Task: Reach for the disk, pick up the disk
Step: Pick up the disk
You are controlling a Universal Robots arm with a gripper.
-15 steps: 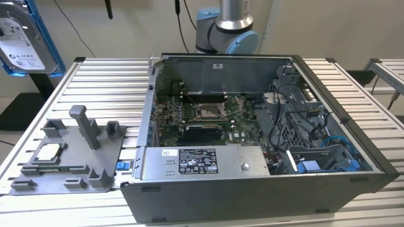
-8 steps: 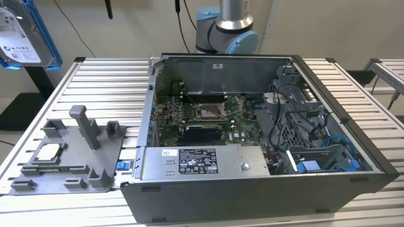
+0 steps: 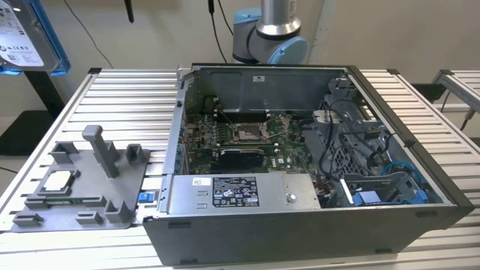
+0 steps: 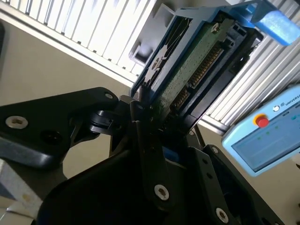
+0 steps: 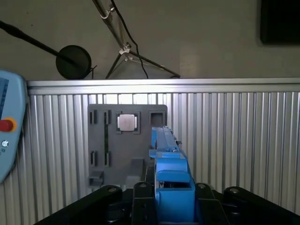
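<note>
Ribbed metal tabletop (image 3: 123,93) carries an open computer case (image 3: 300,169) and a grey fixture (image 3: 82,185). At the exterior view's upper left the disk (image 3: 26,39) hangs in the air, clear of the tabletop. In both wrist views the tool (image 4: 149,119) is clamped on one end of it, apparently pinching across the flat faces. It looks stiff and dense, with smooth metal. The blue bracket (image 5: 172,180) may flex, and the bare circuit board (image 4: 192,70) wants no pressure.

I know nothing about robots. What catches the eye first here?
The open computer case sits in the centre of the exterior view, its circuit board bare. At that view's upper left the blue-framed disk hangs in the air. The second wrist view shows black jaws clamping it.
</note>
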